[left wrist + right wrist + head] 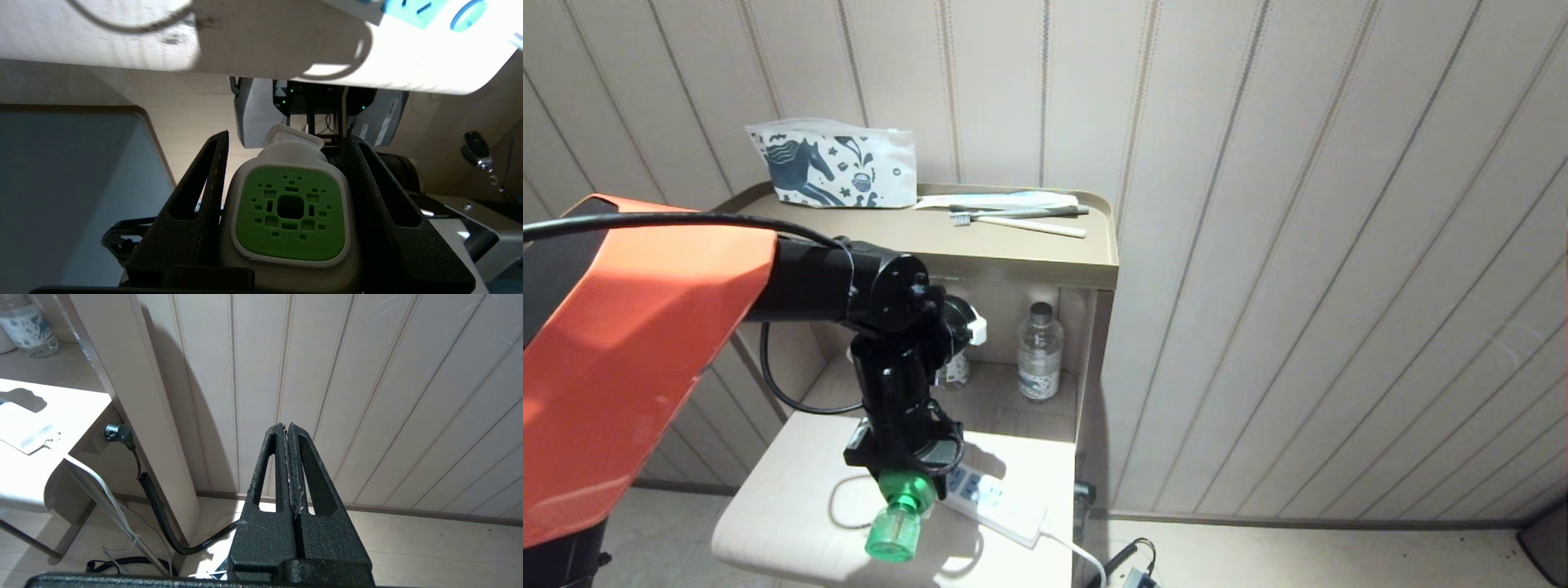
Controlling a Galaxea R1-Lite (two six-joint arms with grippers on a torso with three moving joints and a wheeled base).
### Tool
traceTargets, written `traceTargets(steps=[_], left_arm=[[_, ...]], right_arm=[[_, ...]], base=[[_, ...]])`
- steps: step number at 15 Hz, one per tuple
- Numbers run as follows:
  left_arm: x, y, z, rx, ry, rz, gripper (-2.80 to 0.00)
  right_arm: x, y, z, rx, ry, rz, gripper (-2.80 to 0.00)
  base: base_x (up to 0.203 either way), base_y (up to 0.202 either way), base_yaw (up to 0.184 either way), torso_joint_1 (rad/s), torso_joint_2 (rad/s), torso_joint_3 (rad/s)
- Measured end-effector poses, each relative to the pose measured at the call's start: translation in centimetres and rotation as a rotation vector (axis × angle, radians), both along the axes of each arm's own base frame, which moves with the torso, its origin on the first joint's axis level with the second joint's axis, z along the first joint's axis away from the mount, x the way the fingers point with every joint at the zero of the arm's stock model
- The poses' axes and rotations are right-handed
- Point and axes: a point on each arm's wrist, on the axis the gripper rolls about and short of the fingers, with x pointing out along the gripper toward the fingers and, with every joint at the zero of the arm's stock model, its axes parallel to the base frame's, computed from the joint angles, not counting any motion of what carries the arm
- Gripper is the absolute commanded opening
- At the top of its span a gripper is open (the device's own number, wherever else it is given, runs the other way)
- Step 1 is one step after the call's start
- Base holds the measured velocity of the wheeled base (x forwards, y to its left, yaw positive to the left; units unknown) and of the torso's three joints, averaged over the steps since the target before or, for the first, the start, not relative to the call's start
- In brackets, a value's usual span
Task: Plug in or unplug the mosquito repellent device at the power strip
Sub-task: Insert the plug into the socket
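A: Where is there room on the desk?

B: The near left part is bare, apart from a thin cord loop. The strip lies along the right side, its cord dropping off the right edge.

A: And behind?

B: The shelf nook is tight: a bottle stands at its right wall, and the top shelf overhangs. The left pincer with the device hangs over the desk just left of the strip.

The left arm wears a broad, smooth orange shell that gives way to a glossy black cylindrical forearm and wrist housing, with a black cable looping beneath and another running over the shell. Both pincers, left and right, have matte black, grainy, wedge-shaped fingers with long triangular cut-outs.
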Motion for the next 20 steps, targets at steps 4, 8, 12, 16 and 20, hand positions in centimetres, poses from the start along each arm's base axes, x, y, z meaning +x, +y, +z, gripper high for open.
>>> traceTargets(steps=[4,8,12,16,20], left_arm=[[-0.2,-0.1,-1.7,-0.004,0.001,-0.006,-2.8],[0.5,-0.4,-2.7,0.003,0.005,-0.004,-2.8],[2.7,-0.9,-2.4,-0.02,-0.049,0.016,-2.8],[3.8,-1.4,-2.1,-0.039,-0.089,0.019,-2.8],[4.7,-1.8,-2.4,-0.044,-0.102,0.021,-2.8]], right_arm=[[0.0,0.0,0.0,0.0,0.0,0.0,-2.8],[0.0,0.0,0.0,0.0,0.0,0.0,-2.8],[0.0,0.0,0.0,0.0,0.0,0.0,-2.8],[0.0,0.0,0.0,0.0,0.0,0.0,-2.8],[0.0,0.0,0.0,0.0,0.0,0.0,-2.8]], base=[[0.0,0.0,0.0,0.0,0.0,0.0],[0.0,0.0,0.0,0.0,0.0,0.0],[0.0,0.0,0.0,0.0,0.0,0.0],[0.0,0.0,0.0,0.0,0.0,0.0],[0.0,0.0,0.0,0.0,0.0,0.0]])
